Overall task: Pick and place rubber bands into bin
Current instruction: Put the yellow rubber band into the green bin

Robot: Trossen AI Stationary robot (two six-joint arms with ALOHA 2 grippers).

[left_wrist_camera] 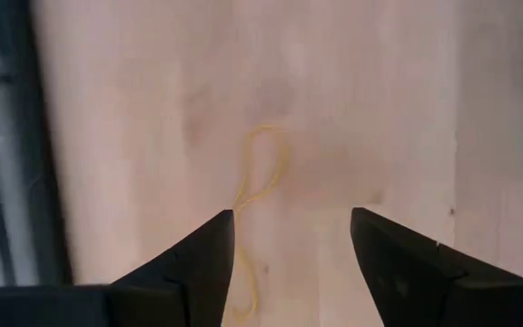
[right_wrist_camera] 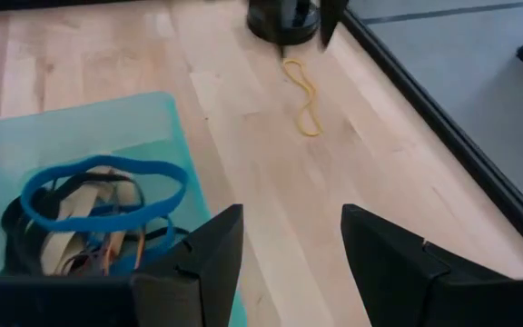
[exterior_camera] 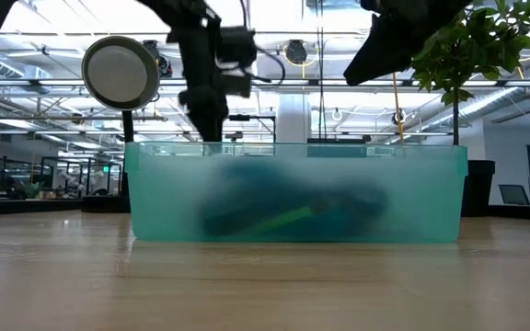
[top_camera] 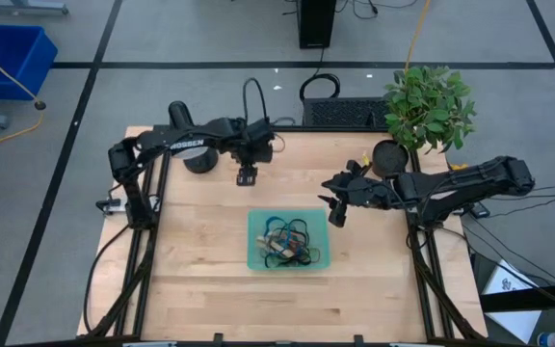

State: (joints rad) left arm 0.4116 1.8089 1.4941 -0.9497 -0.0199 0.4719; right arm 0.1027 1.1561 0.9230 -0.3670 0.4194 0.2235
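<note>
A tan rubber band, twisted into a figure eight, lies flat on the bare wood near the table's far edge; the right wrist view shows the band too. My left gripper points down over it, open, touching nothing. The teal bin stands mid-table and holds a tangle of rubber bands, a blue one on top. My right gripper hovers open to the right of the bin, its fingers empty.
A potted plant and a dark pot stand at the far right corner. A round black stand sits at the far left beside my left arm. Bare wood lies in front of the bin toward the near edge.
</note>
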